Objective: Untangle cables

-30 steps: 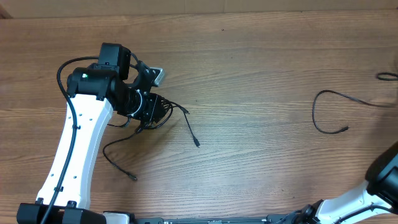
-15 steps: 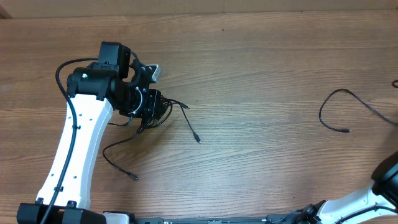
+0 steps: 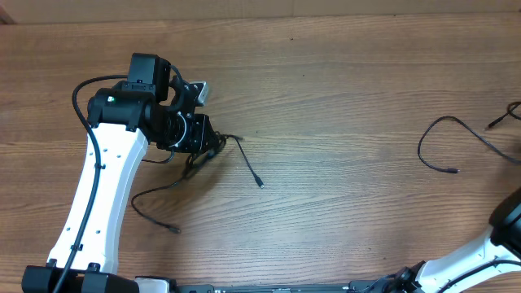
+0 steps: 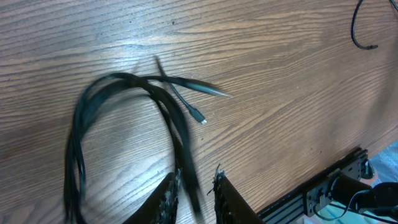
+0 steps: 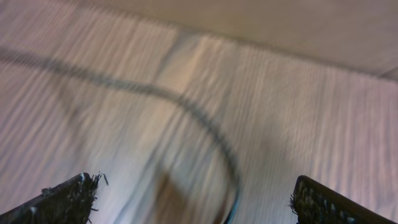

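My left gripper (image 4: 195, 179) sits barely parted around the blurred cables (image 4: 115, 77), grip uncertain, while my right gripper (image 5: 194, 182) gapes wide, empty.

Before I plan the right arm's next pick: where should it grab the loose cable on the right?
Probably the cable at the top of its loop, from straight above, jaws across the strand: it lies flat and thin.

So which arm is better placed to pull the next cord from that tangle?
Left, probably: the left gripper sits at the bundle, strands passing between its fingers. The right gripper is open, across the table over a separate strand.
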{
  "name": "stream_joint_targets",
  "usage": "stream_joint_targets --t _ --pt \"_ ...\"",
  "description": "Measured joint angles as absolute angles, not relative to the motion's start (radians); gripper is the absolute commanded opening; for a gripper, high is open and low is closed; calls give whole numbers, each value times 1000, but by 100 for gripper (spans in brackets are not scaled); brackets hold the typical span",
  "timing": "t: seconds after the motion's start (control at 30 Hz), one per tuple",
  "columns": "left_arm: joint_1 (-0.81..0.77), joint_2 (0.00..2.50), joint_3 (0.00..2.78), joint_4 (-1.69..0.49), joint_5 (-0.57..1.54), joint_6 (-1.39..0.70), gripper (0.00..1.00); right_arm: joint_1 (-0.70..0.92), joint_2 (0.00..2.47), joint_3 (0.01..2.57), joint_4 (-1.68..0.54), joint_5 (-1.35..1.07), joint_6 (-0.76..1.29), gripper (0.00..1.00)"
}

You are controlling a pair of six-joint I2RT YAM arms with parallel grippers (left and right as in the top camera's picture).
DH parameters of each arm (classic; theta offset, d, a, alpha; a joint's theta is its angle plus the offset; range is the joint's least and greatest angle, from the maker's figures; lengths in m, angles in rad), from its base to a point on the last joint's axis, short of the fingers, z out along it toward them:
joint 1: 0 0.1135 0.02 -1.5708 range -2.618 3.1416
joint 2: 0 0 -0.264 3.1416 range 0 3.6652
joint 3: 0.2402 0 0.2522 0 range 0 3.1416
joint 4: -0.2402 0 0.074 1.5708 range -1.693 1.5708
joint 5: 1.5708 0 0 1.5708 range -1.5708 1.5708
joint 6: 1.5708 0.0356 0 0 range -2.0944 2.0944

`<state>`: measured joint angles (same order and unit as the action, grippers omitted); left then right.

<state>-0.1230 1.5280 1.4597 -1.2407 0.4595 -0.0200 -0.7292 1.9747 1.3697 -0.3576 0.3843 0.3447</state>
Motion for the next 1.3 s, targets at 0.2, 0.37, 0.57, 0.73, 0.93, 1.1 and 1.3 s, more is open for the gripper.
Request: stream_joint_targets --t 0.2,0.37,0.57,0.73,0.93,1.1,1.3 --pt "-123 1528 1460 -1241 459 -25 18 -570 1887 1373 -535 242 356 100" --pt "-123 1528 1460 -1241 459 -32 18 -439 1877 1374 -592 107 347 98" --pt "-123 1528 1460 -1240 459 -45 38 -297 1877 1363 -648 39 236 99" --pt "-123 1528 1460 -1215 460 -51 79 -244 1877 1322 -696 84 165 98" --pt "-123 1528 1460 -1195 459 -54 100 -279 1877 1268 -766 110 105 86" --pt "-123 1528 1460 -1194 459 -54 100 -295 1877 1235 -827 68 34 70" --pt "-123 1528 1460 -1195 459 -54 100 -294 1877 1182 -756 40 -131 65"
